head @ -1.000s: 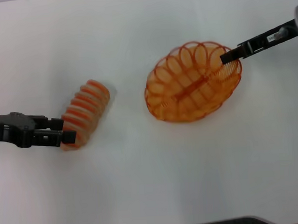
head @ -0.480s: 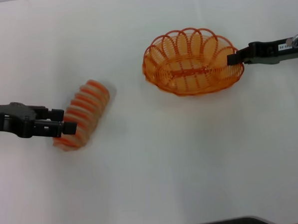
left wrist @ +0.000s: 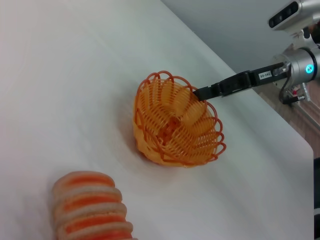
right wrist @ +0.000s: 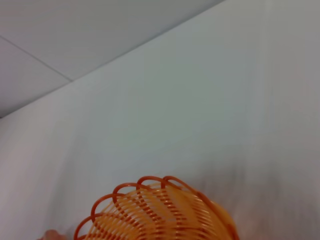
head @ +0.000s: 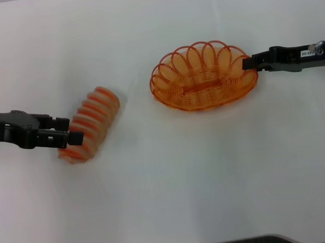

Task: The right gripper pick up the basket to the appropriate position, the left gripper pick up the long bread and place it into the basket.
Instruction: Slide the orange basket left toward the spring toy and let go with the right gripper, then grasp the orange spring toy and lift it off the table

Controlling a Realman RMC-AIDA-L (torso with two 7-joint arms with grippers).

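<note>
A smooth white table (head: pixel 171 186) fills the head view. On it, in the upper right of centre, sits the basket (head: pixel 203 76), an oval of thin orange wire with a looped, scalloped rim and a coiled base; it looks level, though whether its base rests on the table or hangs just above it cannot be told. The long bread (head: pixel 89 124) lies at the left of the frame, well apart from the basket: a pale tan loaf crossed by orange stripes, ridged like slices, set on a diagonal.

The right gripper (head: pixel 249 63) reaches in from the right edge, its black fingers pinched together on the basket's right-hand rim. The left gripper (head: pixel 75 138) comes in from the left edge, its tip hovering above the bread's lower end; whether its fingers are apart or together cannot be told.
</note>
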